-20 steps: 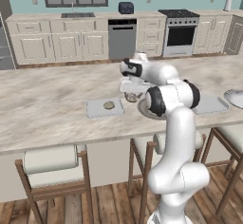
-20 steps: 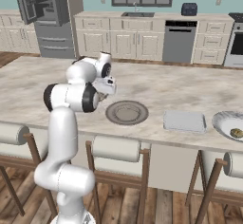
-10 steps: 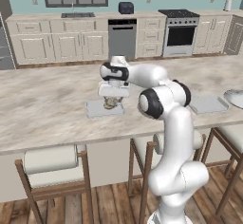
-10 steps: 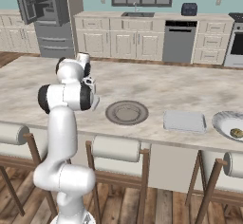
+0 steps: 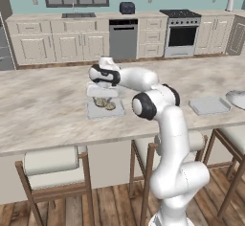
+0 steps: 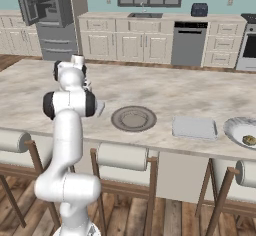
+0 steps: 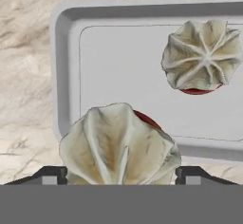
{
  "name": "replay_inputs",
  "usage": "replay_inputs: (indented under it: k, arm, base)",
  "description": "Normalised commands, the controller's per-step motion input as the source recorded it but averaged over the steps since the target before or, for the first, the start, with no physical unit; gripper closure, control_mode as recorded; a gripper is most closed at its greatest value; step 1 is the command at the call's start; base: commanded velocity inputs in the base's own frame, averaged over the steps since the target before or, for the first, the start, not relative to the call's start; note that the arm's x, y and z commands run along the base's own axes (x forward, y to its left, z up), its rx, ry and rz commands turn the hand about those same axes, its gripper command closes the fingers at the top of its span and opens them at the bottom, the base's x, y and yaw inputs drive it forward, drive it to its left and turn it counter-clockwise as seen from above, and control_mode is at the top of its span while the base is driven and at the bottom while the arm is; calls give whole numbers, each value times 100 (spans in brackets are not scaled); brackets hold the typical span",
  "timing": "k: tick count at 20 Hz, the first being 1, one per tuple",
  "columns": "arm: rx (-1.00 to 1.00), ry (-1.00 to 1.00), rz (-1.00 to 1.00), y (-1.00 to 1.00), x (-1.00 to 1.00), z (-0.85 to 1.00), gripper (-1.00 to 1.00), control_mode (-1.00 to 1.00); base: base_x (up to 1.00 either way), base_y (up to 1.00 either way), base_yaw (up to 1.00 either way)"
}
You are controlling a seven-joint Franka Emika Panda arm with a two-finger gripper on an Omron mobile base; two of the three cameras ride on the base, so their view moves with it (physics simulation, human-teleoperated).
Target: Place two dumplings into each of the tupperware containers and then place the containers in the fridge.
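My gripper [image 5: 101, 96] hangs low over the left tupperware container [image 5: 116, 112] on the island. It is shut on a tan crimped dumpling [image 7: 118, 144] that fills the gap between the two finger tips and sits over the container's near rim [image 7: 64, 76]. A second dumpling [image 7: 201, 57] lies inside that container; in the left base view it is the dumpling [image 5: 110, 106] beside the held dumpling [image 5: 99, 102]. The other tupperware container [image 5: 209, 105] [image 6: 194, 128] lies bare to the right. The fridge [image 6: 42, 10] stands at the back left with its door open.
A round brownish plate [image 6: 133, 118] lies between the two containers. A white bowl [image 6: 235, 127] at the island's right end holds one more dumpling [image 6: 248, 140]. Bar stools [image 5: 51, 162] line the near edge. Cabinets, dishwasher [image 5: 123, 39] and oven [image 5: 182, 36] run along the far wall.
The arm has swung left from the round plate to the left container, carrying the dumpling and coming down low over the tray. The jaws have kept nearly the same width.
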Motion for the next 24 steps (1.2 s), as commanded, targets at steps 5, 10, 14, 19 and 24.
replay_inputs:
  k: [5,10,14,19,24]
  arm:
    - [0,7,0,2,38,-16,100,-100]
    - [0,11,0,8,17,-20,100,-100]
    - [0,13,0,16,5,-19,100,-100]
    - [0,8,0,9,0,-18,-100,-100]
    - [0,-1,0,-17,0,0,-100,-100]
  base:
    - [0,0,0]
    - [0,0,0]
    - [0,0,0]
    - [0,0,0]
    - [0,0,0]
